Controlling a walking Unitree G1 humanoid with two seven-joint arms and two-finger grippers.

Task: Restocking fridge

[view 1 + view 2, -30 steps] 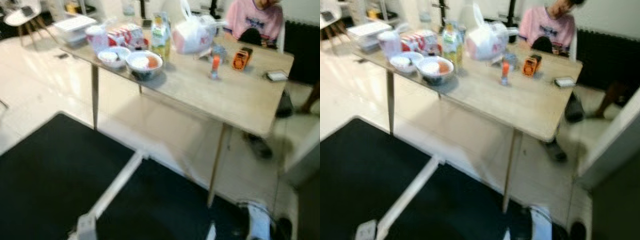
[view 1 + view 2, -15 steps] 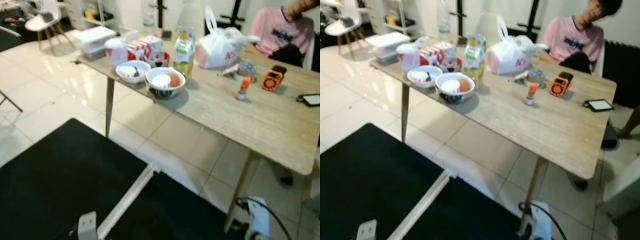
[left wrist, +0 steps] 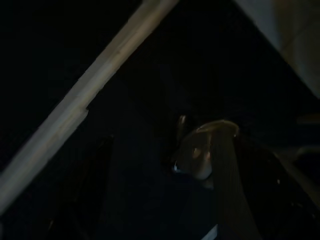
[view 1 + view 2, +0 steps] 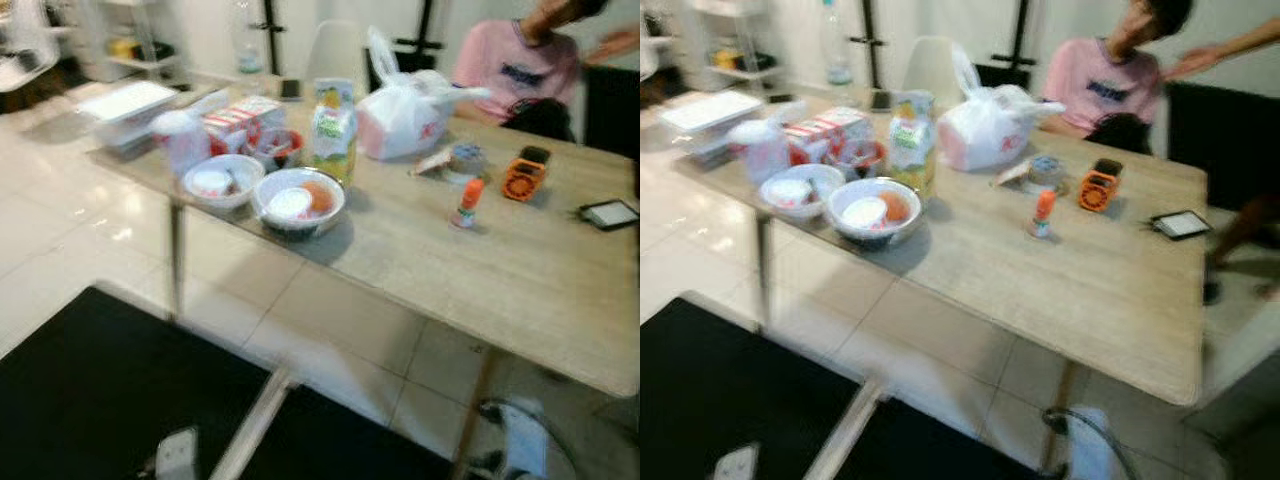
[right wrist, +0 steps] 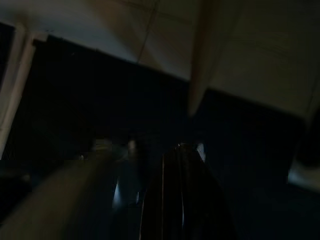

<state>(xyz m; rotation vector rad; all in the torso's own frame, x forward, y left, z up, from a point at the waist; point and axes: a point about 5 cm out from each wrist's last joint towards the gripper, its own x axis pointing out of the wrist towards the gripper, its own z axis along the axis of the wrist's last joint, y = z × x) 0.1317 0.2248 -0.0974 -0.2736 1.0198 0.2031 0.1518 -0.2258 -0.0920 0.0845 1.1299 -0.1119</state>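
1. Both wrist views are dark; whether either gripper's jaws are open or closed cannot be told.
2. A wooden table crosses the upper frame, bearing two white bowls, a juice carton and a white plastic bag.
3. Right of centre stand a glue stick and an orange device.
4. A person in a pink shirt sits behind, upper right.
5. Black mats cover the lower left floor.

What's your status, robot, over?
Both arms hanging idle, nothing held. Food bowls, juice carton and white bag wait on the table. A seated person behind it.
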